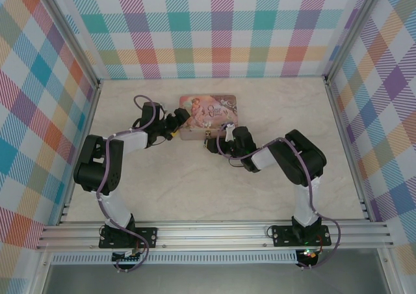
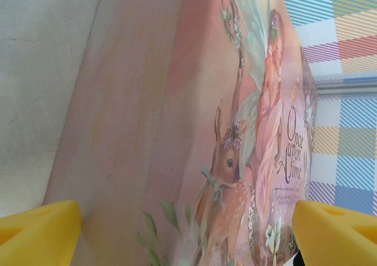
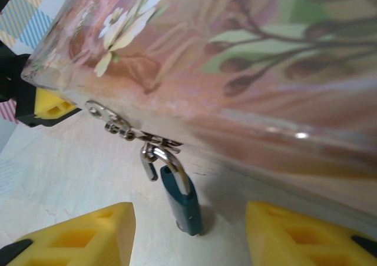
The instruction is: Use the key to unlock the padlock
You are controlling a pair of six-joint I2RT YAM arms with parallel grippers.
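The blue-teal padlock (image 3: 184, 202) hangs by its silvery shackle (image 3: 168, 160) from the hasp (image 3: 154, 140) on the front of the pink tin (image 1: 208, 110), and its bottom rests on the table. One shackle leg is out of the body, so the hole on top shows. My right gripper (image 3: 188, 216) is open, with a yellow finger on each side of the padlock and apart from it. My left gripper (image 2: 185, 242) has its fingers against the tin's left end (image 2: 177, 130). I cannot make out the key.
The tin sits mid-table (image 1: 195, 190), with my left arm at its left end and my right arm at its front. My left gripper's yellow finger (image 3: 52, 104) shows at the tin's front left corner. Checked walls (image 1: 221, 27) and metal rails close in the table on three sides.
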